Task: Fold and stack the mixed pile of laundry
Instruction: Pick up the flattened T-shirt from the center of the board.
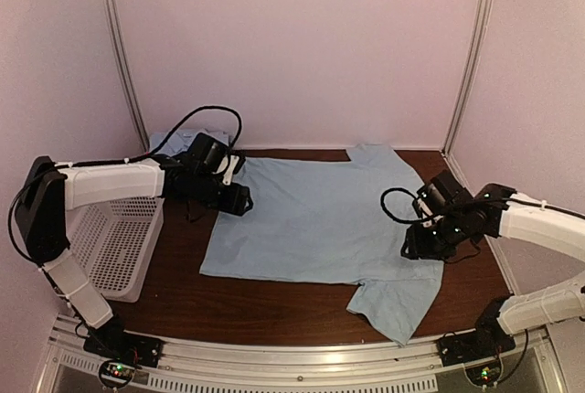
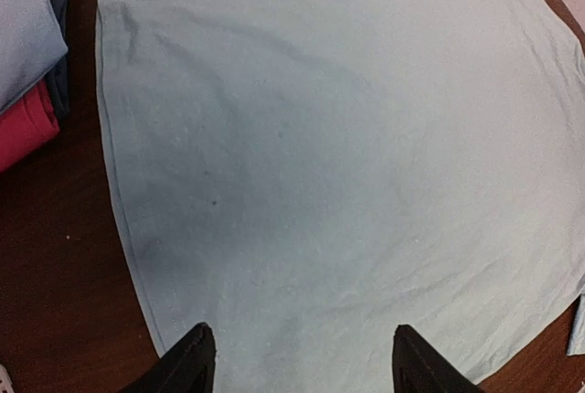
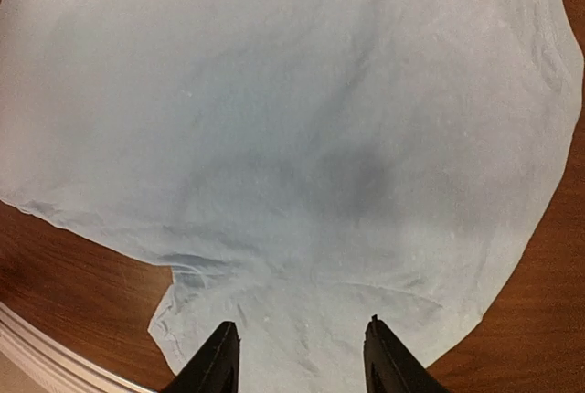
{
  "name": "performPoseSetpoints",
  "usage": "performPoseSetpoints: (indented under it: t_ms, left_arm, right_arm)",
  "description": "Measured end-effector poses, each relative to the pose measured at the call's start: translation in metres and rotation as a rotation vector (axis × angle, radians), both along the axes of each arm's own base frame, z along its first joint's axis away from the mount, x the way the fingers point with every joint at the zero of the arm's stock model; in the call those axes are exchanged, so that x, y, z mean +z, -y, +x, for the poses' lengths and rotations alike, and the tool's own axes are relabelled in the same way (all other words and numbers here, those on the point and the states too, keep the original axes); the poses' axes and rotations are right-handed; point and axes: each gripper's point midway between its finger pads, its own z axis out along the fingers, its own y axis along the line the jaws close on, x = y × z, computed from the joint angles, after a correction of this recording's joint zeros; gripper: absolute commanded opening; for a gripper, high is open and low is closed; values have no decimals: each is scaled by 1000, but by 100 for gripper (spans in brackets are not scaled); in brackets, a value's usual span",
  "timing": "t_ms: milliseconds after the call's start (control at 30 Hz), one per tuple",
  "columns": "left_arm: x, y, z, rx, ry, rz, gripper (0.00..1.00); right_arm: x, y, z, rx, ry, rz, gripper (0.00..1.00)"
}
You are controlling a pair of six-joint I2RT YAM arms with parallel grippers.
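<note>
**Left gripper** (image 2: 302, 367): jaws spread wide and empty, poised just over the left border of the shirt (image 2: 347, 164), near its far corner.

**Right gripper** (image 3: 297, 361): jaws parted less widely, also empty, above the shirt's right end beside the near sleeve (image 3: 274, 338).

**Shirt:** light blue, spread flat across the middle of the table (image 1: 274, 306), with the near sleeve reaching toward the front edge.

**Surroundings:** folded blue clothes (image 2: 23, 27) lie on a magenta cloth (image 2: 23, 128) at the far left. The basket (image 1: 114, 238) stands under the left arm.
</note>
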Motion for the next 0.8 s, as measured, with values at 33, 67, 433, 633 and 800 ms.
performPoseSetpoints:
  t_ms: [33, 67, 433, 633, 800]
  left_arm:
    - [-8, -2, -8, 8, -17, 12, 67]
    - [-13, -2, -13, 12, -28, 17, 67]
    - [2, -9, -28, 93, -7, -47, 68]
    - [4, -10, -27, 112, -4, -55, 68]
    - [4, -10, -26, 119, -3, -56, 69]
  right_arm:
    - [-4, 3, -13, -25, -22, 10, 43]
    - [-7, 5, -25, -49, -38, 24, 42]
    - [-57, -11, -113, -218, -239, 58, 36]
    - [-74, -13, -135, -329, -293, 68, 35]
    - [-87, -2, -156, -399, -330, 39, 35]
